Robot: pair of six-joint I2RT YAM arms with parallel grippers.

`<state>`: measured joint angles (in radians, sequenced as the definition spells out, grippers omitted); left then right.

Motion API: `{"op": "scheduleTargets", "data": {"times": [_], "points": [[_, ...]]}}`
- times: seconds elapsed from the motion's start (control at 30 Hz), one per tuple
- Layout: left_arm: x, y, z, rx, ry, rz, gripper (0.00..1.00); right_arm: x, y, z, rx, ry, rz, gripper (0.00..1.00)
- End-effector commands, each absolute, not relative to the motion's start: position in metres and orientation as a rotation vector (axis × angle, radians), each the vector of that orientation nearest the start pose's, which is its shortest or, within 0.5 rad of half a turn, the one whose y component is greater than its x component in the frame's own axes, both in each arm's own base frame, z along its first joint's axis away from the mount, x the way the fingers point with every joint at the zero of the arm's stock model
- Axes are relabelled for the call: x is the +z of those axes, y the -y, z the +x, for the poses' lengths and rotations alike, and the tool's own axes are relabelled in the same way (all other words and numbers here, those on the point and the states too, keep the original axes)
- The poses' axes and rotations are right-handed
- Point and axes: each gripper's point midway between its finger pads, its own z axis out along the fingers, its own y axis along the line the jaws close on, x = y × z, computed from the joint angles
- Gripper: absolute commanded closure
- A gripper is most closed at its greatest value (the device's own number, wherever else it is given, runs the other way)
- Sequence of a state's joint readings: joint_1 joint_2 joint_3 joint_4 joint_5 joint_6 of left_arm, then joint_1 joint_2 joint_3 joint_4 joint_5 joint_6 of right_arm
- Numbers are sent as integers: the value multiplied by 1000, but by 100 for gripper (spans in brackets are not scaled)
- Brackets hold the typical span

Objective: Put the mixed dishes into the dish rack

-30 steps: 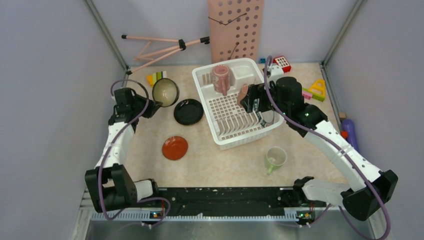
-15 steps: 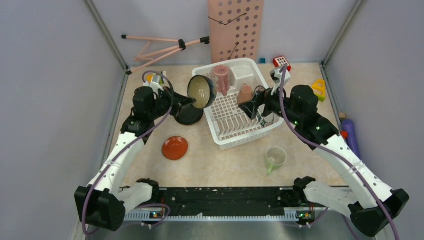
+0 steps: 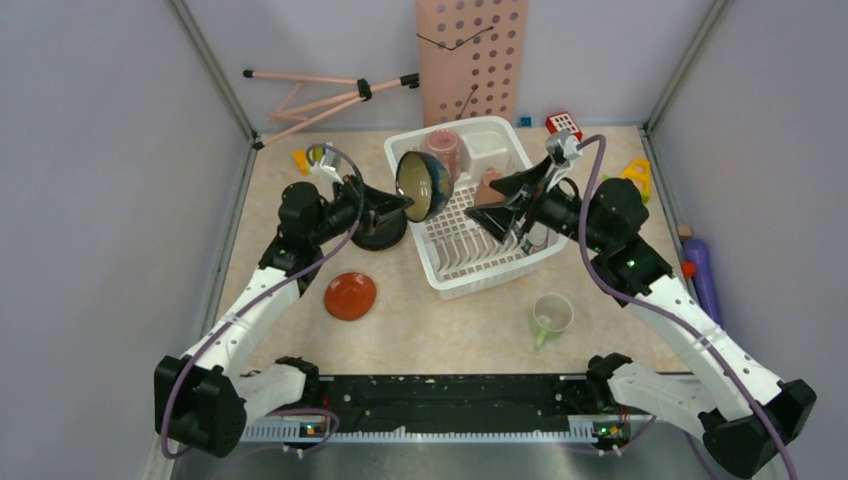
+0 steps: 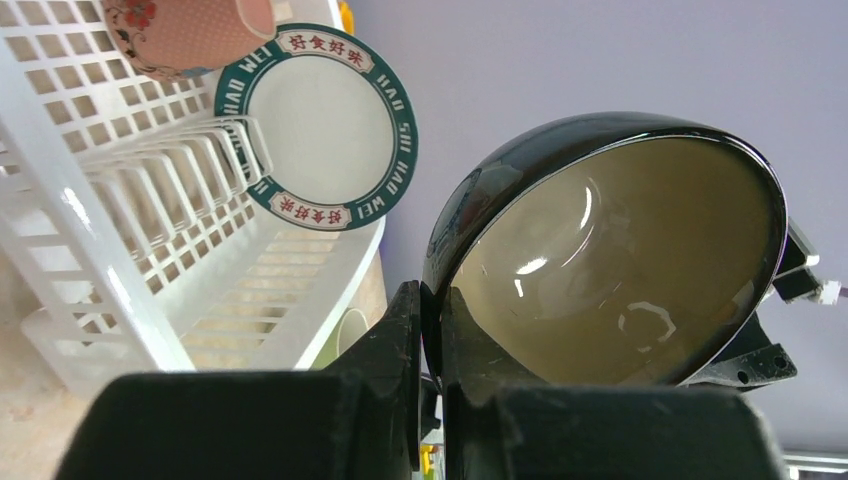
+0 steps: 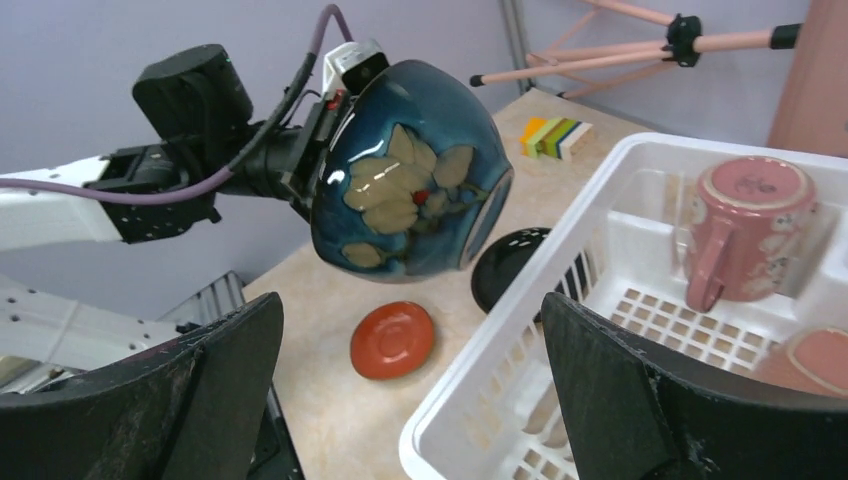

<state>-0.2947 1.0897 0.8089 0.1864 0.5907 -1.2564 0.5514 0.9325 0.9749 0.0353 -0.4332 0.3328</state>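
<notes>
Tabletop (image 3: pixel 450 335) near the arm bases carries a pale green mug (image 3: pixel 551 317) on the right and an orange-red saucer (image 3: pixel 350 295) on the left, well apart. Just beyond the saucer a black plate (image 3: pixel 384 238) lies flat beside the left wall of the white dish rack (image 3: pixel 470 275), partly hidden under the left arm. The left gripper (image 4: pixel 430 300) is clamped tight on the rim of a bowl (image 4: pixel 610 260), blue outside with a leaf pattern and pale inside. The bowl is held in the air, tipped on its side above the rack's left edge, with its mouth facing back toward the left arm. The right gripper (image 5: pixel 410 305) hangs over the rack's right half, fingers spread wide with nothing between them. Inside the rack, a plate with a lettered rim (image 4: pixel 320 125) stands upright by the prongs. A small cup (image 3: pixel 489 187) sits just beside the right gripper, and a pink mug (image 3: pixel 443 152) rests toward the far wall. Farther back a pink pegboard (image 3: pixel 470 50) leans on the wall, with a folded tripod (image 3: pixel 320 95) to its left.
</notes>
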Motion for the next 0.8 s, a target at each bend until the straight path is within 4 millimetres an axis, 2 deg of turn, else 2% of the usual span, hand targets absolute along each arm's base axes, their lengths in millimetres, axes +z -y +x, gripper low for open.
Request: {"op": "scheduleTargets", "data": {"times": [0.0, 0.1, 0.27, 0.53, 0.77], "points": [[360, 237, 283, -1721, -1692, -240, 100, 398, -268, 240, 1188, -1416, -530, 2], [358, 244, 282, -1733, -1700, -224, 100, 394, -279, 249, 1257, -1472, -494, 2], [351, 252, 286, -1716, -1728, -224, 100, 394, -292, 247, 1302, -1478, -488, 2], [347, 258, 287, -1689, -1742, -219, 100, 389, -295, 248, 1318, -1505, -475, 2], [348, 261, 287, -1672, -1733, -211, 100, 382, -294, 256, 1281, -1561, -406, 9]]}}
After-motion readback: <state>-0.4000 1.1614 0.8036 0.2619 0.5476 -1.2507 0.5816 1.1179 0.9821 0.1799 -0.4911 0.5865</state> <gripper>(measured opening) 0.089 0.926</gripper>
